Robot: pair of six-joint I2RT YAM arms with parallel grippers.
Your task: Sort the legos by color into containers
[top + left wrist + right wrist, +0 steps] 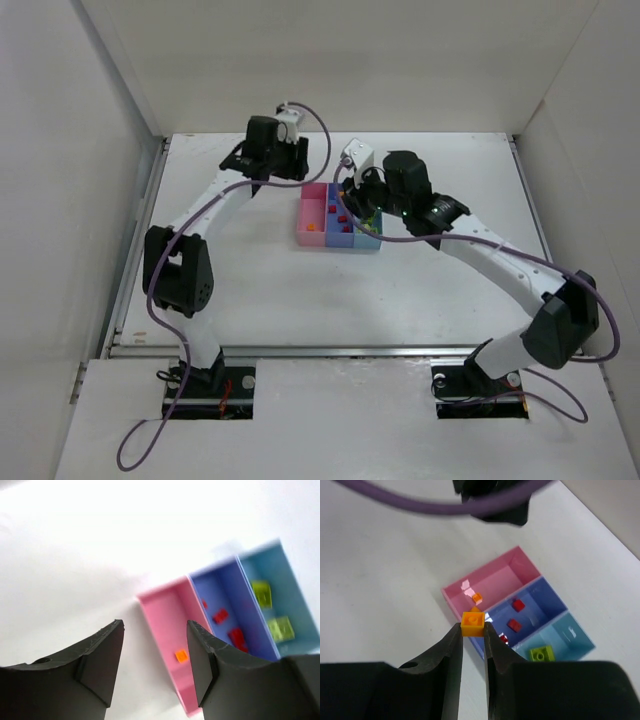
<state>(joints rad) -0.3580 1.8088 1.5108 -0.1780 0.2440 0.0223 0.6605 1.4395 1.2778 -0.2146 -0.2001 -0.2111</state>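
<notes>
Right tool [471, 632] was pinched narrow on one orange-yellow lego [473, 621], the brick clamped at the very tips of its two fingers and clear of the desk [400, 300]. Left tool [155, 640] stood with its jaws apart and nothing between them, bare white desk and part of the pink bin showing in the gap. The containers [340, 220] lay on the desk as one joined row, just ahead of the right tool and off to the right of the left tool, which hung beside the pink end of the row. From the right tool's own view, the pink bin [490, 577] lay straight beyond the fingertips, the medium blue bin [540, 600] next to it on the right, and the light blue bin [570, 635] farthest right. The held brick lined up with the near corner where the pink and medium blue walls met. A second orange-yellow lego [477, 598] lay on the pink bin's floor, just past the held one; in the left tool's view it lay close beside the right finger. Three red legos [514, 625] lay scattered in the medium blue bin, apart from one another. Two yellow-green legos [261, 592] lay in the light blue bin, farthest from the left tool, only one of them showing from the right tool.
</notes>
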